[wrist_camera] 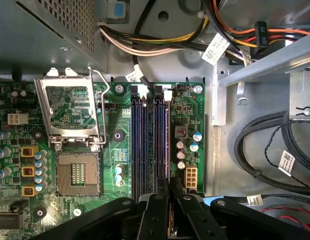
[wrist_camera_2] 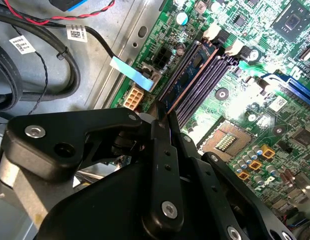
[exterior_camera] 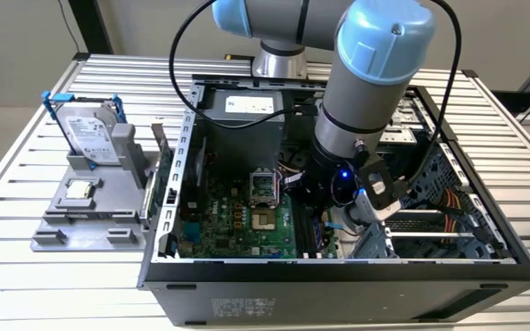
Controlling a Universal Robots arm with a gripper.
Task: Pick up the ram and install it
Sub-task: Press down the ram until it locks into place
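The ram [wrist_camera_2: 192, 75] is a thin bluish stick with a copper-coloured edge, seen edge-on. It stands in the black motherboard slot nearest the board's edge, farthest from the processor socket [wrist_camera: 77, 172]. In the first wrist view the ram [wrist_camera: 168, 145] runs along the outermost of the long slots [wrist_camera: 139, 145]. My gripper [wrist_camera_2: 162, 117] is shut on the middle of the stick, with black fingers pinching it from both sides. The gripper [wrist_camera: 169, 189] sits directly over the slot's middle. In the exterior view my arm [exterior_camera: 357, 124] reaches down into the open computer case.
Thick black cables [wrist_camera: 265, 145] lie beside the board's edge. Wire bundles [wrist_camera: 160, 45] run from the power supply [exterior_camera: 246, 107]. The socket's metal frame [wrist_camera: 69, 107] stands open. Outside the case, a grey fixture [exterior_camera: 72, 227] holds a hard drive [exterior_camera: 90, 134] and a square chip [exterior_camera: 81, 189].
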